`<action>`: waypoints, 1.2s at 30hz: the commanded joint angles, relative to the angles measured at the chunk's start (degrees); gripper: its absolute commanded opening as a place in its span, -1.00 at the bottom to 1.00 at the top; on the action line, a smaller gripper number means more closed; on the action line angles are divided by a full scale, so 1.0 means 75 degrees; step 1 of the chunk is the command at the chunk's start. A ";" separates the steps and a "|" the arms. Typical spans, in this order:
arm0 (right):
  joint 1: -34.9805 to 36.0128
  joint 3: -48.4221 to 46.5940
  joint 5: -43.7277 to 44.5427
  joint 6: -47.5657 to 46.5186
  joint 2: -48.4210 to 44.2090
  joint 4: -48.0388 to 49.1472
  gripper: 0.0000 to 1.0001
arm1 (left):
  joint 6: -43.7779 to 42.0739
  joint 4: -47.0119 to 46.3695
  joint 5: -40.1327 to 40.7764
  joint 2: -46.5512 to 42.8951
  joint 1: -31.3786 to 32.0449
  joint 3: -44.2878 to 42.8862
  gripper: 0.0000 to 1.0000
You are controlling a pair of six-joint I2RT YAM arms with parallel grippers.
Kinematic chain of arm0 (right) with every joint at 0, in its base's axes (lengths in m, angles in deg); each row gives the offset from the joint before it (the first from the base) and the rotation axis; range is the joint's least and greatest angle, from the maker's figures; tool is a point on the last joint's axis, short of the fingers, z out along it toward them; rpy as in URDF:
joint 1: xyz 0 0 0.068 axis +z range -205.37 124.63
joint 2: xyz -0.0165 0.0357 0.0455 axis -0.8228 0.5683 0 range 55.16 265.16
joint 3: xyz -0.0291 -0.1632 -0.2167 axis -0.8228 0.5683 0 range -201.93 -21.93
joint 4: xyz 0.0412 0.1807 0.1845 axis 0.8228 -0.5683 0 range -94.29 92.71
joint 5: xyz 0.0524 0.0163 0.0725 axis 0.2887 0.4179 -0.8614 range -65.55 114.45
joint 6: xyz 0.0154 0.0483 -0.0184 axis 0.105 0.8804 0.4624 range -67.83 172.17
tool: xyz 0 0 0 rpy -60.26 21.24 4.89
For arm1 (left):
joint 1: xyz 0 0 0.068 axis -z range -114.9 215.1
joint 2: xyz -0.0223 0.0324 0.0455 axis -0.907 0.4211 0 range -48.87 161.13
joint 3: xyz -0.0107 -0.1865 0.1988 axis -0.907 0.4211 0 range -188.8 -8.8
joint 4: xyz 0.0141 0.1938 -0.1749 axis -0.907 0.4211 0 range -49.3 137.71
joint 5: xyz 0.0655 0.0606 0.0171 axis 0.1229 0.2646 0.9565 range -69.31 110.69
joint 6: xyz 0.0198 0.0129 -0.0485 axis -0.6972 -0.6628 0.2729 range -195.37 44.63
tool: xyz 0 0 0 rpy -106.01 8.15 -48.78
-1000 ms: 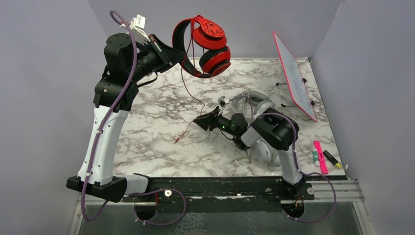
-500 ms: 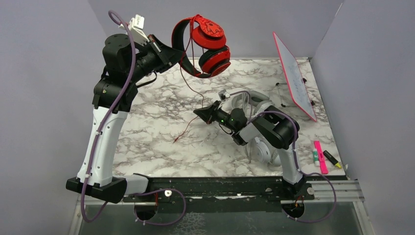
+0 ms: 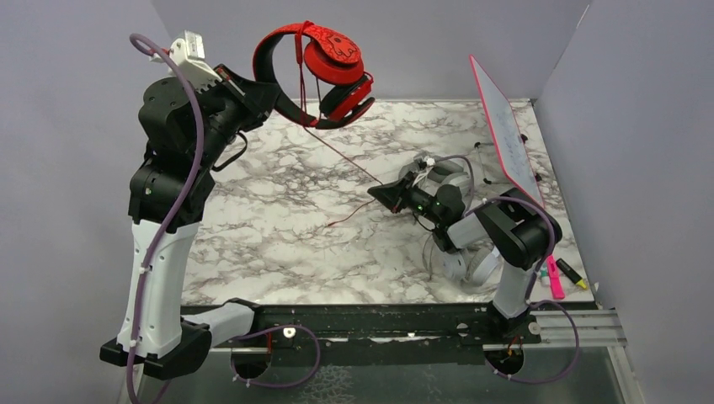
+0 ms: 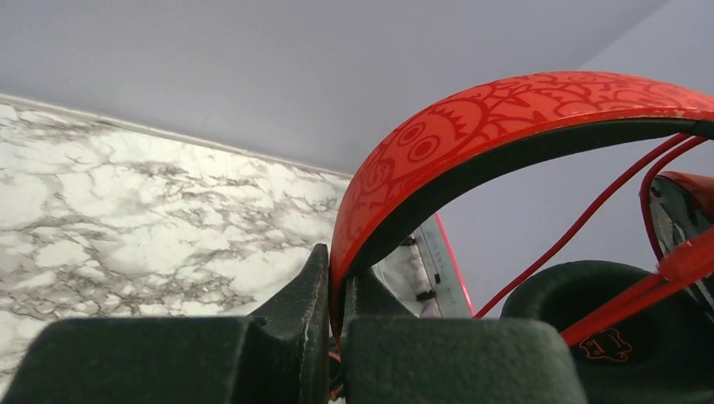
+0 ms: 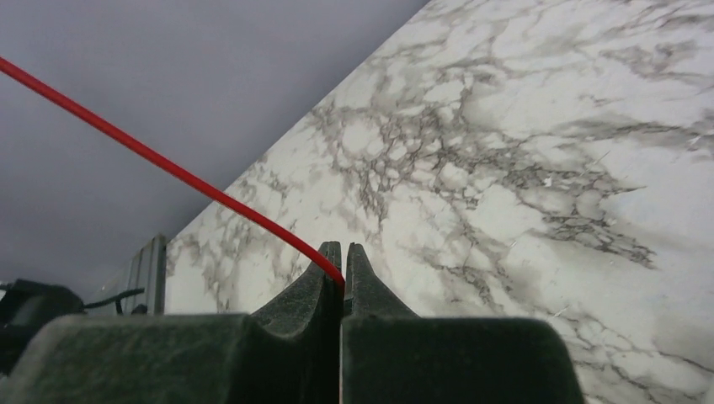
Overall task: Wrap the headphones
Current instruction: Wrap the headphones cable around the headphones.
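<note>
My left gripper point(image 3: 263, 94) is shut on the headband of the red-and-black headphones point(image 3: 324, 71) and holds them high above the table's back left; the band point(image 4: 471, 135) runs out from between the jaws. The red cable point(image 3: 337, 153) stretches taut from the headphones down to my right gripper point(image 3: 376, 195), which is shut on it point(image 5: 168, 168) low over the table's middle; its free end point(image 3: 341, 220) lies on the marble. A white-silver headset point(image 3: 438, 172) and a light grey one point(image 3: 465, 261) lie partly hidden behind my right arm.
A red-edged whiteboard point(image 3: 505, 130) leans at the back right. A pink marker point(image 3: 553, 268) and a yellow highlighter point(image 3: 571, 273) lie at the right front edge. Grey walls close in the marble table point(image 3: 269, 219) on three sides.
The left arm has swung left and up, carrying the red headphones. The right gripper moved right and back with the cable, which is now pulled straighter.
</note>
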 commanded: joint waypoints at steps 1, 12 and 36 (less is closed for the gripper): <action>-0.0001 0.0024 -0.1186 -0.0199 0.0253 -0.0524 -0.98 | 0.0243 -0.1154 0.1015 -0.0176 -0.0010 -0.0448 -1.00; -0.0114 -0.0444 -0.0945 -0.0185 0.0526 -0.1247 -0.98 | 0.0404 -0.1347 -0.0221 -0.0046 -0.0005 -0.0792 -1.00; -0.2022 -0.8482 -0.1346 -0.3379 0.0617 -1.0026 -0.98 | -0.3756 0.3996 0.2751 -0.1150 0.1644 0.1208 -1.00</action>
